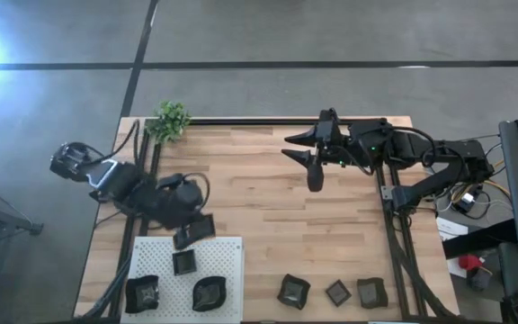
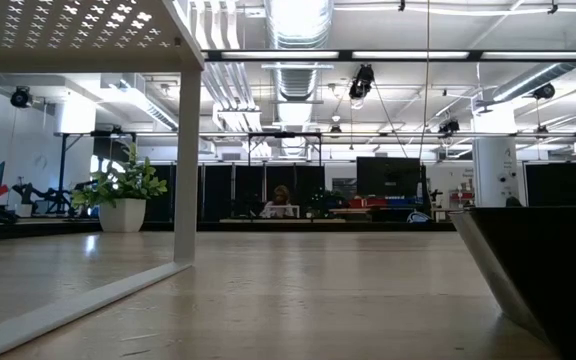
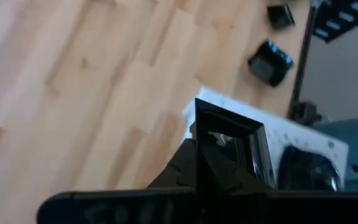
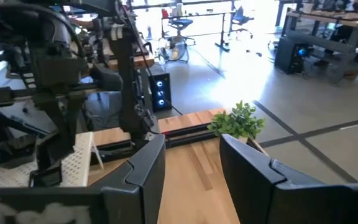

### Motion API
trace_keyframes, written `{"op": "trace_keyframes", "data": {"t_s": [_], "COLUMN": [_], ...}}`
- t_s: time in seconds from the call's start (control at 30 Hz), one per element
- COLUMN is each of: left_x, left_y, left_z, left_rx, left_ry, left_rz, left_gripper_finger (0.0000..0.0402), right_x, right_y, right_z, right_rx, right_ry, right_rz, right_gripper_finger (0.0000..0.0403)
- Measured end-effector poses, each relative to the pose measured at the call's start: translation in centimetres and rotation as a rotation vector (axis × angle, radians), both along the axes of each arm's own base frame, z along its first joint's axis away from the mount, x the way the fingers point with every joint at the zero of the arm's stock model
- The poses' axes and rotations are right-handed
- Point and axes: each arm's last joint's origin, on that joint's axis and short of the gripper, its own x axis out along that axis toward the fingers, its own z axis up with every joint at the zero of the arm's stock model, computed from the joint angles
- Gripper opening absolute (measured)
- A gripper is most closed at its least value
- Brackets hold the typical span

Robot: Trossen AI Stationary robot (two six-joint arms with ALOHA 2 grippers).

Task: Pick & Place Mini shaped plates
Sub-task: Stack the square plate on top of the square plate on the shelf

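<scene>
My left gripper [image 1: 196, 229] is clamped on a square mini plate [image 1: 201, 227], hanging high over the far edge of the white perforated board [image 1: 232, 252]. Risk first: I've only got this plate by one rim, pinched at its edge, so it could twist or slip out on the way down and land across the small square plate [image 1: 184, 262] right below it. Three plates sit on the board already; space is tight, so a careless drop clips a neighbour or hangs off the board's edge.

Moving right: three more plates wait along the table's [image 1: 268, 180] near edge, the first [image 1: 293, 290] closest to the board.

Far right, my right gripper [image 1: 306, 151] hovers over the back of the table, fingers part open, holding nothing, well clear of every plate.
</scene>
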Motion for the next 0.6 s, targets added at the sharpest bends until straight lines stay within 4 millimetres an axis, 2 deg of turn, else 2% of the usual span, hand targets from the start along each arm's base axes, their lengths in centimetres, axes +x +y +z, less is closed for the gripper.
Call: {"op": "trace_keyframes", "data": {"t_s": [0.33,0.6], "left_x": [-1.9,-3.0], "left_y": [-4.3,-6.5], "left_z": [-3.7,-7.4], "left_rx": [-0.108,-0.129], "left_ry": [0.078,0.118], "left_rz": [0.012,-0.022], "left_gripper_finger": [0.0,0.0], "right_x": [0.0,0.0], "right_y": [0.1,0.1], "right_z": [0.0,0.1], "right_rx": [0.016,0.021], "right_ry": [-0.002,-0.006], "right_rz": [0.023,0.041], "right_gripper_finger": [0.0151,0.0143]}}
